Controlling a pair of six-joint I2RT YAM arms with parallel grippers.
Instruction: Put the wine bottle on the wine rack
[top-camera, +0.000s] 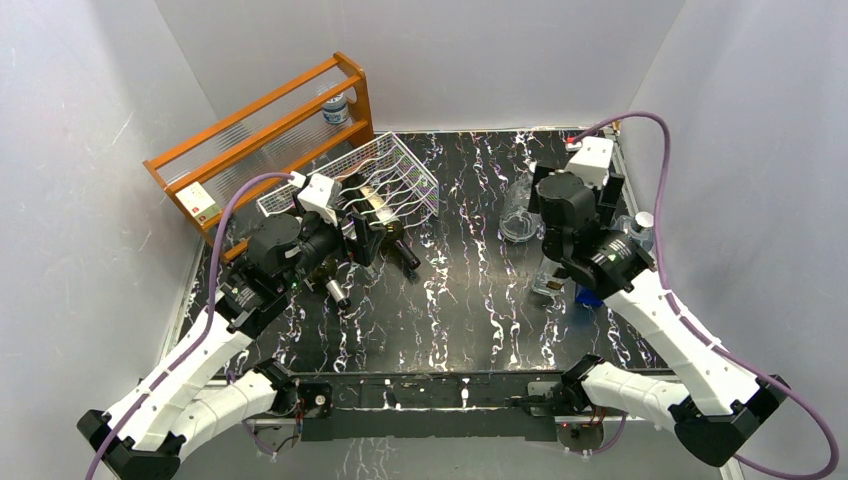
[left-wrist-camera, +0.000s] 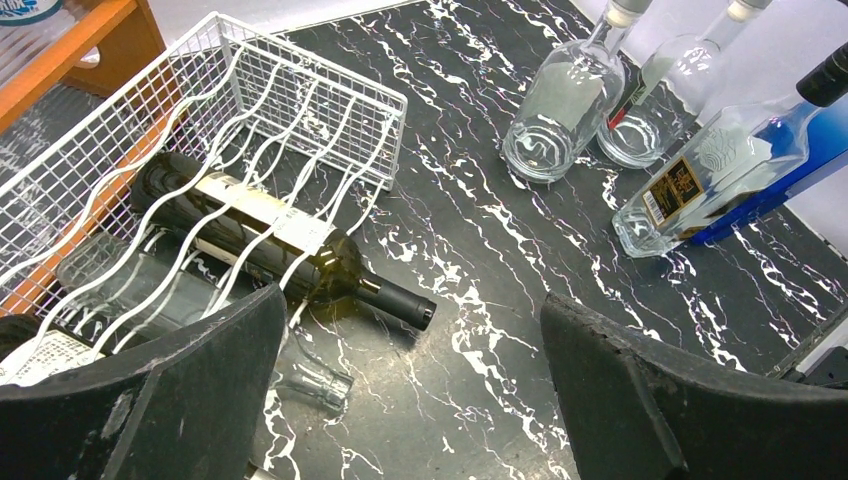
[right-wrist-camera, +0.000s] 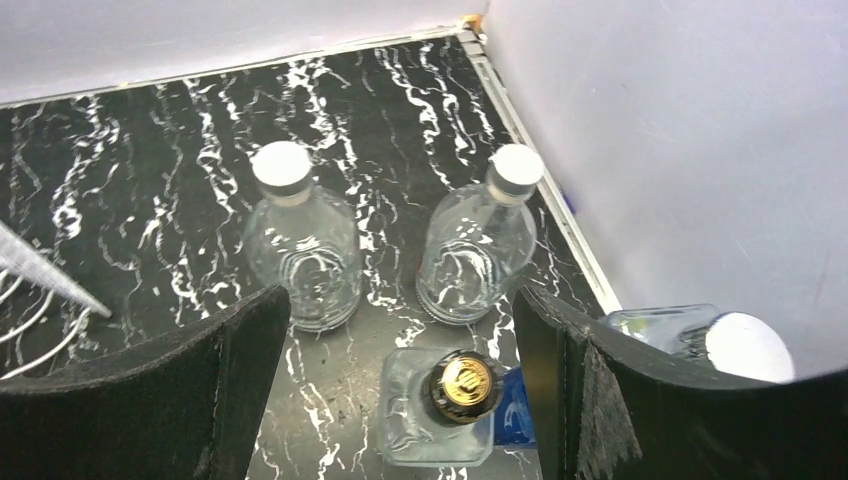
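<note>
Two grippers: both are spread wide, with nothing pinched in either.
left gripper: hangs well above the table, just in front of the open end of the wine rack and near the wine bottle's neck.
right gripper: hangs above the cluster of bottles at the right side of the table, well apart from the rack.
wine bottle: dark green with a pale label. It lies on its side in the wine rack with wavy wires crossing over its body, and its black-capped neck pokes out past the rack's front edge above the table.
wine rack: white wire mesh with raised sides, set at the far left of the table against the orange wooden shelf.
rack neighbours: a clear bottle lies beside the wine bottle under the same wires. A second labelled bottle shows only partly at the frame edge.
round clear bottles: two of them, white-capped and upright side by side.
square bottle: clear with a black-and-gold cap, standing directly under the right gripper.
in the way: nothing lies between the left fingers and the rack's mouth.
</note>
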